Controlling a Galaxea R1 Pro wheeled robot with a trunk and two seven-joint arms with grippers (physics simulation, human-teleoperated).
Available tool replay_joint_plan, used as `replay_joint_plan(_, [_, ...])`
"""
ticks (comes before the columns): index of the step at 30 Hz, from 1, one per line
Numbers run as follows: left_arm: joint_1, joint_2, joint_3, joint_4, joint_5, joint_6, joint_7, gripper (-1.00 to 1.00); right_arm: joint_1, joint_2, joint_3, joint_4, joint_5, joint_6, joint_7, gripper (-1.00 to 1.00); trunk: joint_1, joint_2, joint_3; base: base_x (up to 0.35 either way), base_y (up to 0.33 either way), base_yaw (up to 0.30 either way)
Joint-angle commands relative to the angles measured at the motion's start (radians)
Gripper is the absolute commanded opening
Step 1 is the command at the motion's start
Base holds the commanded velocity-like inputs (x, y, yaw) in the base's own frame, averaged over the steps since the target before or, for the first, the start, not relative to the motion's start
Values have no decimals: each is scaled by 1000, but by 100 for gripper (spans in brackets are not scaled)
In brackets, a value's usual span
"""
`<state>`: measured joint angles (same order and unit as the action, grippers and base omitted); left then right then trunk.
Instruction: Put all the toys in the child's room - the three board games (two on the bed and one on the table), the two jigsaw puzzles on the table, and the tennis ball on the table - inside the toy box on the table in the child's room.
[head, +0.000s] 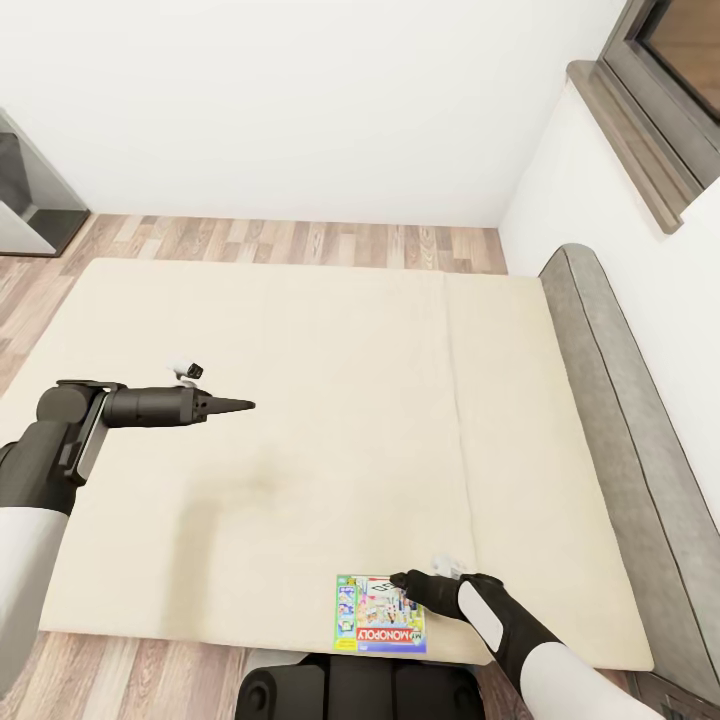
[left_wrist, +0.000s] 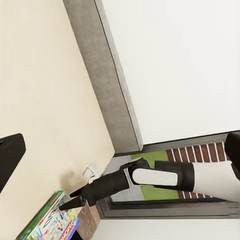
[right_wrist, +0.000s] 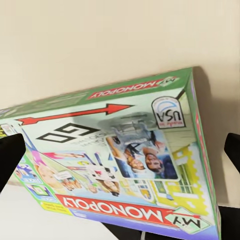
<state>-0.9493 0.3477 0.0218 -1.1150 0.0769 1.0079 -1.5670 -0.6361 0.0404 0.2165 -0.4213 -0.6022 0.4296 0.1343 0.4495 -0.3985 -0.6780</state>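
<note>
1. At the near edge of the bed, a board game lies flat on the beige mattress, its red "MONOPOLY" band toward the robot.
2. The right claw is held low at the far right corner of that board game; whether the box is touched cannot be told.
3. In the right wrist view, the board game is seen close below the claw, and a dark finger stands at each side edge of the picture, so the right claw is spread wide with nothing gripped.
4. The left claw is held out well above the middle of the mattress, far to the left of the right claw and beyond it, with its tips seen as one point in the head view.
5. In the left wrist view, a dark finger is seen at each side edge, so the left claw is spread wide.
6. To the right of both claws, the grey headboard runs along the bed's side.
7. Beyond the bed, wood-plank floor and a white wall are seen, with a grey-framed window at the far right.
</note>
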Motion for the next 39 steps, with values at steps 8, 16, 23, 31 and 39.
replay_joint_plan(8, [0,0,0,0,0,11,-4,100,0,-1,3,-1,-1,3,1,100,1,-2,-1,0,30,0])
replay_joint_plan(16, [-1,0,0,0,0,11,-4,100,0,-1,3,-1,-1,3,1,100,1,-2,-1,0,68,0])
replay_joint_plan(23, [-1,0,0,0,0,11,-4,100,0,-1,3,-1,-1,2,1,100,1,-2,-1,0,4,0])
replay_joint_plan(31, [0,0,0,0,0,11,-4,100,0,-1,3,-1,-1,2,1,100,1,-2,-1,-2,1,0])
replay_joint_plan(39, [0,0,0,0,0,10,-4,100,0,-1,3,-1,-1,3,1,100,1,-2,-1,-30,28,0])
